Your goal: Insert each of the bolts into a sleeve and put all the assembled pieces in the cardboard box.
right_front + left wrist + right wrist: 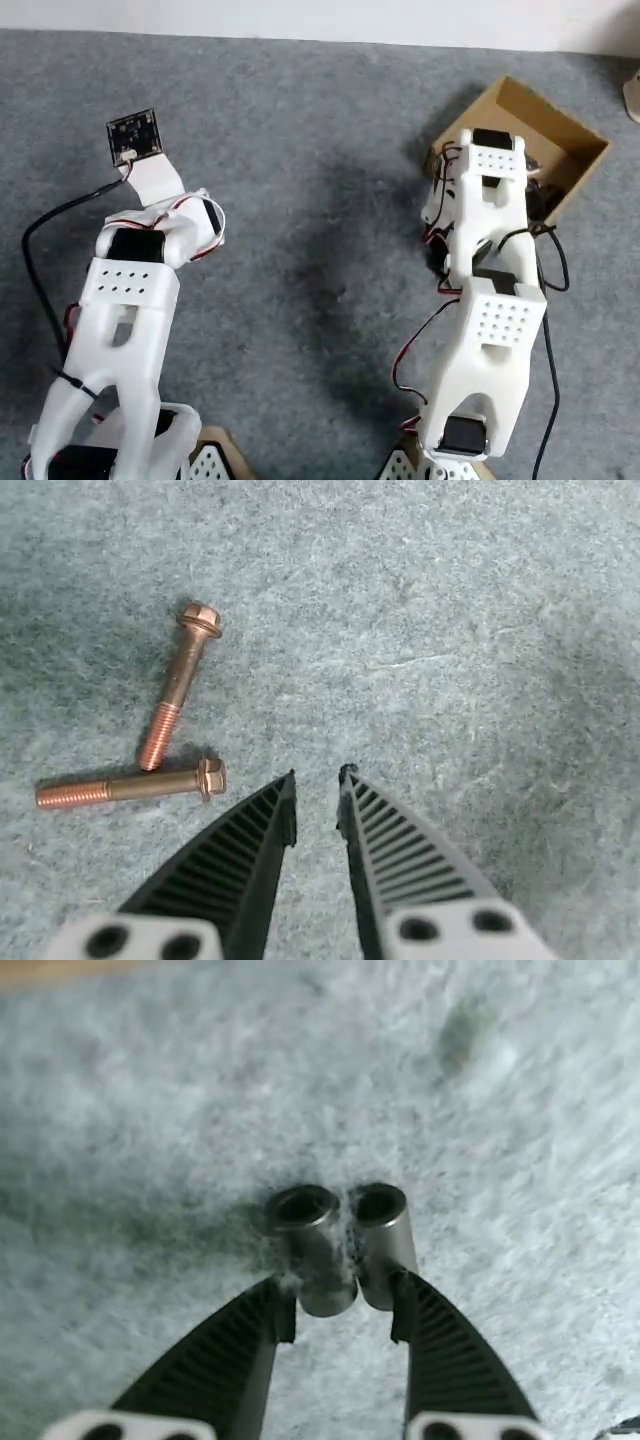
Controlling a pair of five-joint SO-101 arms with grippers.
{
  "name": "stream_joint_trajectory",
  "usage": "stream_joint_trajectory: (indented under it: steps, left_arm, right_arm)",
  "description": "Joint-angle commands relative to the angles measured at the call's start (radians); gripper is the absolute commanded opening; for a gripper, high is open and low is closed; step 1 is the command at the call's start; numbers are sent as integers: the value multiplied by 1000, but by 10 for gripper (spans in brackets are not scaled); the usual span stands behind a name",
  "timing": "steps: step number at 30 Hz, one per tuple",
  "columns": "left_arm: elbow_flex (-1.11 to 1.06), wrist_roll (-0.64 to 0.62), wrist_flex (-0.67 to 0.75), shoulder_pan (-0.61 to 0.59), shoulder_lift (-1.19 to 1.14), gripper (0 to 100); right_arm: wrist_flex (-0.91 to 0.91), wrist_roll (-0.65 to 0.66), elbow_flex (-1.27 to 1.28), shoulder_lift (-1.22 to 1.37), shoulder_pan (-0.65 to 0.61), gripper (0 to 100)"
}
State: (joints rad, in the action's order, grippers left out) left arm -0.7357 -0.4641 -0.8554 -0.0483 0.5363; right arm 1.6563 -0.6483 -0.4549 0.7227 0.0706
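Bolts [180, 695] first: where are they, and what are they like?
— Two, copper-coloured, with flanged hex heads, smooth shanks and threaded ends. They lie flat on the fuzzy grey felt of the table [300, 130], just to the left of the left claw's tips. The threaded tip of one is just beside the other's shank.

Does that claw have hold of anything?
— Nothing. Its black ribbed fingers are parted by a narrow gap, with bare felt between them.

And the sleeves [305, 1230]?
— Two short, hollow tubes of dull grey metal, close side by side. The right claw [340, 1305] is part open around the pair, one tip against each outer wall, pinching both.

The cardboard box [575, 135]?
— Brown and open-topped, at two o'clock on the table. The white right arm [490, 300] extends from five o'clock toward it. The left arm [125, 290] stands at eight o'clock.
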Motion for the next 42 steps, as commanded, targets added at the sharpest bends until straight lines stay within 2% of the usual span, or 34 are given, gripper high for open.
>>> stream_joint_trajectory:
  steps: [1,5,17,21,26,36,39,42]
  left_arm:
    - [8,-6,20,-12,4,81]
    - [8,-6,20,-12,4,81]
    - [8,-6,20,-12,4,81]
    - [8,-6,20,-12,4,81]
    - [8,-5,21,-12,4,81]
    - [8,-5,23,-10,4,81]
    - [-4,-5,66,-12,2,81]
    - [-65,-5,176,-12,4,81]
  right_arm:
    - [-50,31,15,15,4,134]
    - [-137,32,42,36,5,134]
    - [-2,43,-59,139,-30,134]
    - [-1,173,-81,140,-45,132]
    - [-24,183,-88,139,-82,131]
    - [-33,183,-87,134,-77,131]
    - [13,183,-93,131,-77,131]
    - [58,183,-162,128,-77,131]
